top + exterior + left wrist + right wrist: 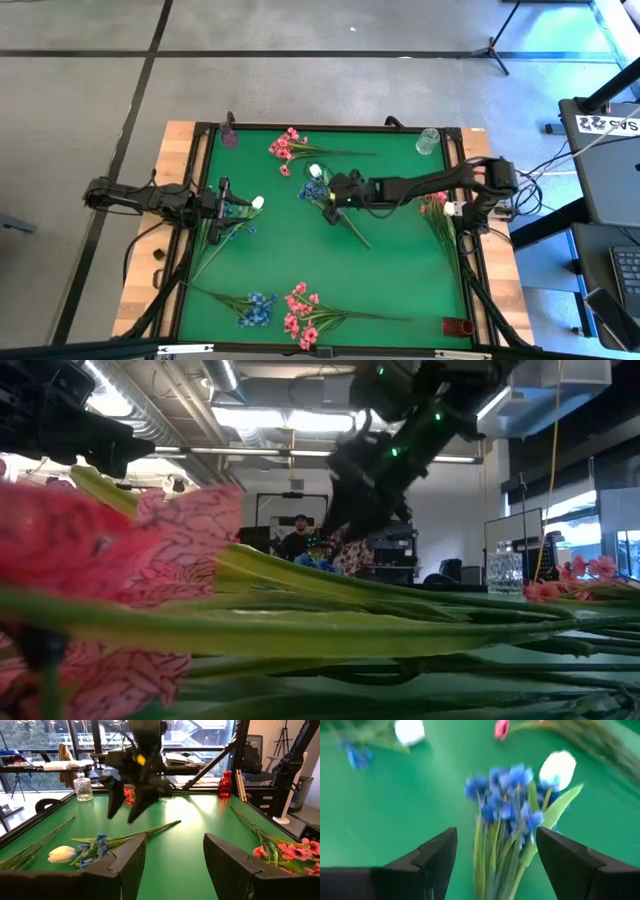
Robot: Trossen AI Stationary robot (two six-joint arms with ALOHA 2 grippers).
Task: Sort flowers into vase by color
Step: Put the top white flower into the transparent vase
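My right gripper [331, 197] reaches over the middle of the green table and hovers open above a spray of small blue blooms [312, 190] with a white bud [315, 172]. In the right wrist view its fingers [495, 835] stand on either side of the blue spray's stems [492, 850] without touching them. The left wrist view shows that gripper [127, 807] pointing down, clear of the table. My left gripper [175, 845] waits open at the table's left side [225, 205], beside a white tulip [62, 853] and blue blooms [92, 851] lying flat.
A purple vase [229, 132] stands at the far left corner, a clear glass vase [428, 140] at the far right, and a red vase [458, 326] at the near right. Pink sprays lie at the far edge [285, 148], the right edge [435, 205] and the near edge [300, 315], next to another blue spray [255, 308].
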